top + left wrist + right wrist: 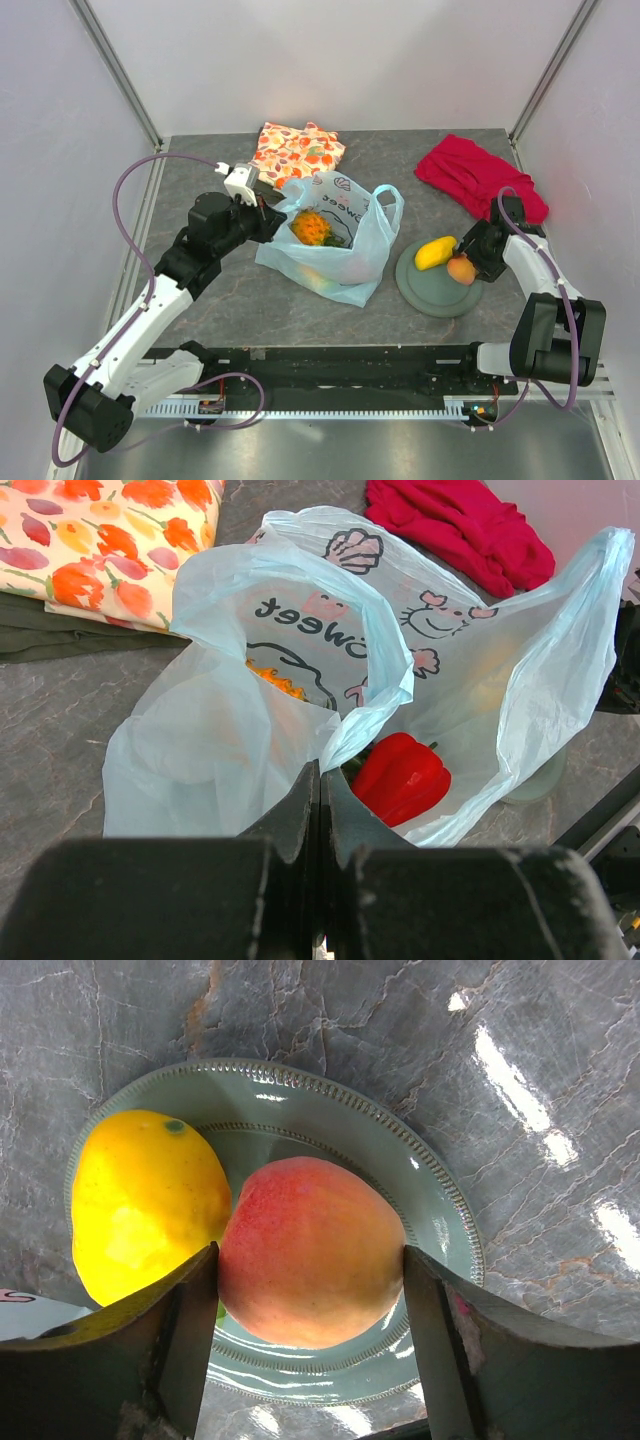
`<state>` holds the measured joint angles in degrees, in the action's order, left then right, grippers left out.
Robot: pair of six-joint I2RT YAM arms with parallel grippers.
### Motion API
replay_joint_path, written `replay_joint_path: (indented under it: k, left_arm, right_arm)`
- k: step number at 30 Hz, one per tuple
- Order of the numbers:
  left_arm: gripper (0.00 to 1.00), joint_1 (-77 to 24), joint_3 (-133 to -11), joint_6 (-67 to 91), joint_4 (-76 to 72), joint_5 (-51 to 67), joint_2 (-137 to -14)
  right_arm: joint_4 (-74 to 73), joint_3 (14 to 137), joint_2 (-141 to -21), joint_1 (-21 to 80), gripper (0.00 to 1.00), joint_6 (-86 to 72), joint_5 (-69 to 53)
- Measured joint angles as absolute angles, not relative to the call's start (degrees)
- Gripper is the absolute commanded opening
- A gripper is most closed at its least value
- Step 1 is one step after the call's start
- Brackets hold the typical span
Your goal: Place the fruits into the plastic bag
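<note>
The left pincer (320,802) is pinched shut on the rim of the plastic bag (345,268), which lies open on the desk (225,300) with the pineapple (311,228) and red pepper (402,777) inside, while the right pincer (310,1260) presses both sides of the peach (312,1245) beside a mango (140,1200) on the plate (440,1210).

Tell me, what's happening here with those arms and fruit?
The jaws of the left arm are pinched shut on the edge of the plastic bag, holding it open; a pineapple and a red pepper lie inside. Those of the right arm flank the peach on the plate, beside a mango; a firm grip isn't clear.
</note>
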<state>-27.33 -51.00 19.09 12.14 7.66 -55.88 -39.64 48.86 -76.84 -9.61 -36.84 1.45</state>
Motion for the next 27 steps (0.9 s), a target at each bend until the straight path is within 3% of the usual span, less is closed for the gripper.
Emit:
replay_joint_path:
  k: [8, 14, 23, 27]
  left_arm:
    - [0.01, -27.0, -51.0, 19.0, 12.1, 7.7, -55.9]
    - [0.02, -27.0, -51.0, 19.0, 12.1, 7.7, -55.9]
    - [0.02, -27.0, -51.0, 19.0, 12.1, 7.7, -55.9]
    - [0.01, -27.0, -51.0, 19.0, 12.1, 7.9, -55.9]
  right_arm:
    - [-39.6, 48.8, -76.8, -9.6, 0.46, -37.3, 1.5]
    - [-40.3, 48.8, -76.4, -9.6, 0.36, -37.2, 1.9]
    - [-43.7, 49.7, -70.0, -9.6, 0.31, -37.3, 5.7]
    - [-44.2, 52.0, -66.9, -9.6, 0.35, -37.3, 6.3]
